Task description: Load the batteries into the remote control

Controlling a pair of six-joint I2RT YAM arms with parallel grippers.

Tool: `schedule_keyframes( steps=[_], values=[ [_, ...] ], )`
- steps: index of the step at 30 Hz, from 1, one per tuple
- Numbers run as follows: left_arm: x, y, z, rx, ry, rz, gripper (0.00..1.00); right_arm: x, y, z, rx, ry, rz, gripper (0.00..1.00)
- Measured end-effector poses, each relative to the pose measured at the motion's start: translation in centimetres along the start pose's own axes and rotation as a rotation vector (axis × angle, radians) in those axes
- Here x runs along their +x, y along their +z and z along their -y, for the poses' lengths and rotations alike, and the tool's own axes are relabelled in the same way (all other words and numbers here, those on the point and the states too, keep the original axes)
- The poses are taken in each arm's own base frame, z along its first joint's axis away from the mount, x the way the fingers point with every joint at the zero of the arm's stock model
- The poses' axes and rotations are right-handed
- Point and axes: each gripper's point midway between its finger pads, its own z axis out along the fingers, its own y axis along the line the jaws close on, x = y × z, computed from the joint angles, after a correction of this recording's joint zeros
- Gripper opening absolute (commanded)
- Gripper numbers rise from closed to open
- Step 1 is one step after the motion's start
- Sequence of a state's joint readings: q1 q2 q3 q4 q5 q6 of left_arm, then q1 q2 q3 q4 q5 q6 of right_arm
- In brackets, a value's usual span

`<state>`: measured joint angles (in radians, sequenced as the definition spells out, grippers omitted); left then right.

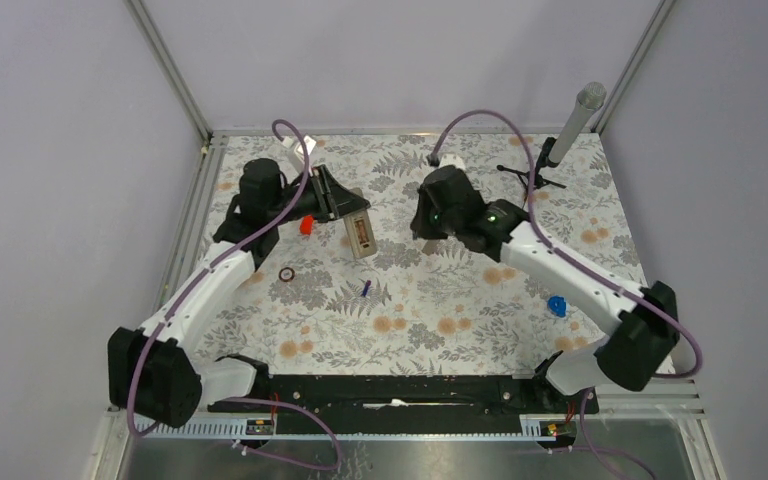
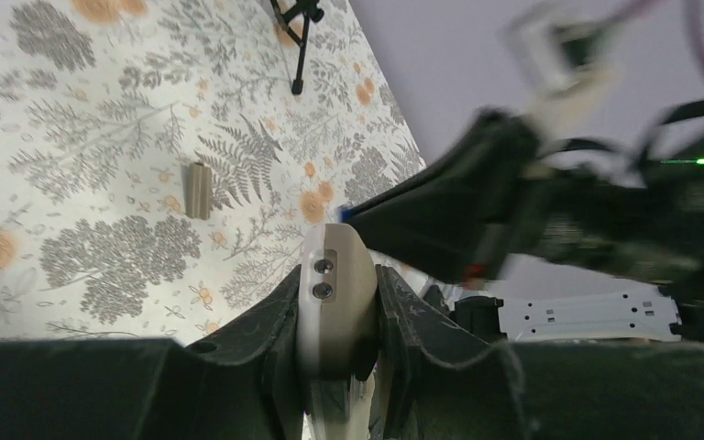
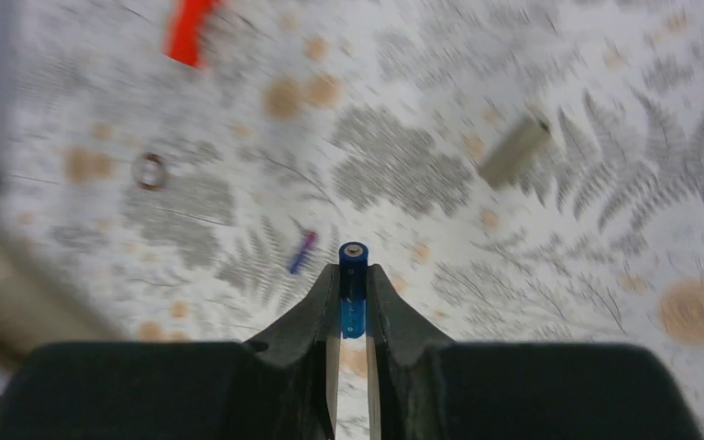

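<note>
The remote control point(image 1: 359, 234) is lifted off the table at the back left, its grey-tan back facing up. My left gripper point(image 1: 343, 205) is shut on one end of it; in the left wrist view its rounded end point(image 2: 335, 284) sits clamped between the fingers point(image 2: 266, 321). My right gripper point(image 3: 353, 278) is shut on one blue battery point(image 3: 353, 255), which stands out past the fingertips. In the top view this gripper point(image 1: 426, 222) hovers just right of the remote. The other battery point(image 1: 366, 287) lies on the mat in front of the remote, also seen in the right wrist view point(image 3: 302, 252).
An orange-red block point(image 1: 306, 224) lies under the left arm, with a small dark ring point(image 1: 287, 274) nearby. A flat grey cover piece point(image 2: 199, 190) lies on the mat. A bright-blue lumpy object point(image 1: 557, 305) sits near the right arm. A microphone on a stand point(image 1: 563, 140) occupies the back right corner.
</note>
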<state>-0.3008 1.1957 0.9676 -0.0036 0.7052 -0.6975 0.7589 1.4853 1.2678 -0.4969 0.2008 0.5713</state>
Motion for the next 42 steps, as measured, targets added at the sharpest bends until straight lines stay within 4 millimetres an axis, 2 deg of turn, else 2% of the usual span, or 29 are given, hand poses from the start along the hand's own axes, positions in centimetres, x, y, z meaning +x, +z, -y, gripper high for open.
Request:
schedule_keyframes(
  steps=[2,4,7,10,19,25,32,42],
  values=[
    [0.6,0.9,-0.5,-0.005,-0.048,-0.025,0.00,-3.2,-2.5,-2.4,-0.116,0.003,0.097,0.12],
    [1.2,1.7,-0.8,-0.007,-0.085,-0.046,0.00,-5.6,-4.9,-4.5,-0.226,-0.005,0.178,0.12],
    [1.7,2.5,-1.1,-0.012,-0.134,-0.067,0.00,-7.5,-7.4,-6.6,-0.349,-0.022,0.252,0.12],
    [1.2,3.2,-1.2,-0.018,-0.181,-0.065,0.00,-8.1,-8.2,-8.0,-0.426,-0.045,0.278,0.13],
    [-0.6,4.3,-0.7,-0.032,-0.285,-0.060,0.00,-8.6,-8.5,-10.2,-0.535,-0.100,0.304,0.15],
    [-1.1,4.3,0.0,-0.020,-0.306,-0.062,0.00,-7.9,-7.2,-10.8,-0.542,-0.133,0.287,0.15],
    [-0.6,4.3,-0.2,-0.035,-0.346,-0.094,0.00,-7.2,-5.8,-10.7,-0.517,-0.157,0.265,0.15],
    [0.1,4.4,-0.6,-0.063,-0.397,-0.130,0.00,-6.6,-5.0,-10.5,-0.509,-0.205,0.255,0.18]
  ],
)
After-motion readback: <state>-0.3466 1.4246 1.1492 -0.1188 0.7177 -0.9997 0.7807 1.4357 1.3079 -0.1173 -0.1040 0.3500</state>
